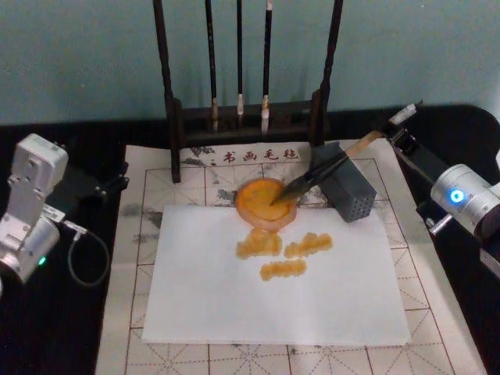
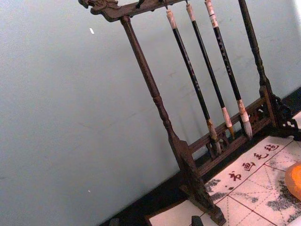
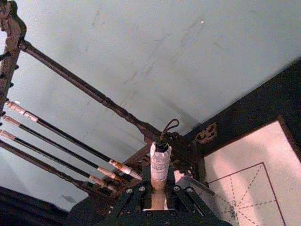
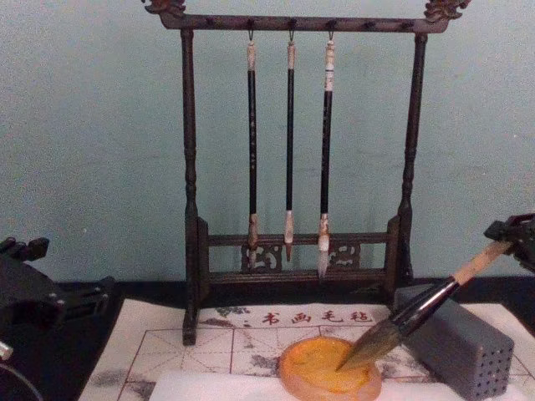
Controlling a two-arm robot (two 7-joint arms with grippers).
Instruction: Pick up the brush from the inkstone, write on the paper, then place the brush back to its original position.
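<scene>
Paper [image 1: 273,297] risks blots if the grey block [image 1: 349,190] at three o'clock of the inkstone [image 1: 251,205], where the tuft of the brush [image 1: 328,166] rests, misses its handle once the right claw [image 3: 157,194] clamped on it releases; left claw [image 1: 109,181] idles at nine o'clock.

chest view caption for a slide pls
Right gripper holds the brush tilted, tip in the inkstone.

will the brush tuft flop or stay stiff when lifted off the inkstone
Handle likely rigid: the brush runs straight from the right gripper to the inkstone. Tuft probably holds shape, since it tapers to a point. Dipped there, it might drip.
</scene>
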